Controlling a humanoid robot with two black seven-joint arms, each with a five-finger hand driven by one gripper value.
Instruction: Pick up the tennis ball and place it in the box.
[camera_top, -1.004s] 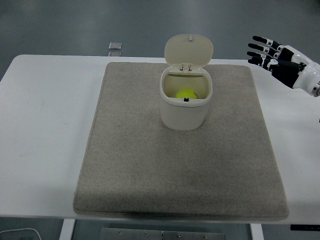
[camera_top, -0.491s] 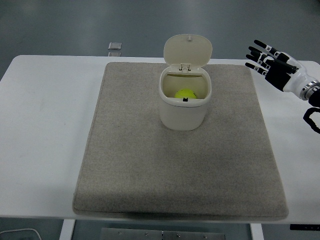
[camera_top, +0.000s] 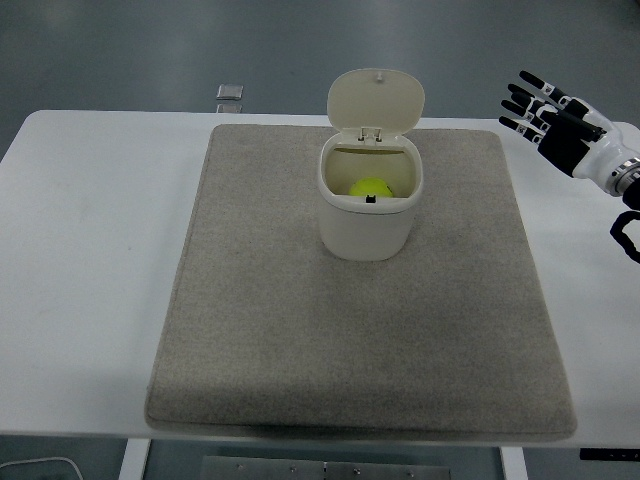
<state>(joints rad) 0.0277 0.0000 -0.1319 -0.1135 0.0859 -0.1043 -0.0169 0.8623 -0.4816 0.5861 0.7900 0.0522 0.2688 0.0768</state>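
1. The white table (camera_top: 90, 250) fills most of the view, its near edge running along the bottom and its far edge meeting a grey floor at the top.

2. On it lies a big beige mat (camera_top: 300, 340), covering the middle of the table from near the far edge almost down to the near one.

3. And there on the far half of the mat stands the box (camera_top: 368, 215), a cream, round-cornered bin, upright, mouth wide open.

4. Its lid (camera_top: 377, 98) is flipped up on the hinge at the back rim, standing nearly upright behind the opening.

5. Over at the right edge, the right hand (camera_top: 560, 125) hangs above the table's far right corner, well apart from the box and off the mat. It's a black palm with a white wrist, fingers (camera_top: 522, 98) stretched out and fanned apart, pointing up and left, holding nothing at all.

6. Here's the one that counts: the tennis ball (camera_top: 371, 187), bright yellow-green, sits down inside the box, seen through the open mouth just behind the front rim.

7. A small grey square object (camera_top: 230, 93) rests at the table's far edge, beyond the mat's far left corner; too small to tell what it is.
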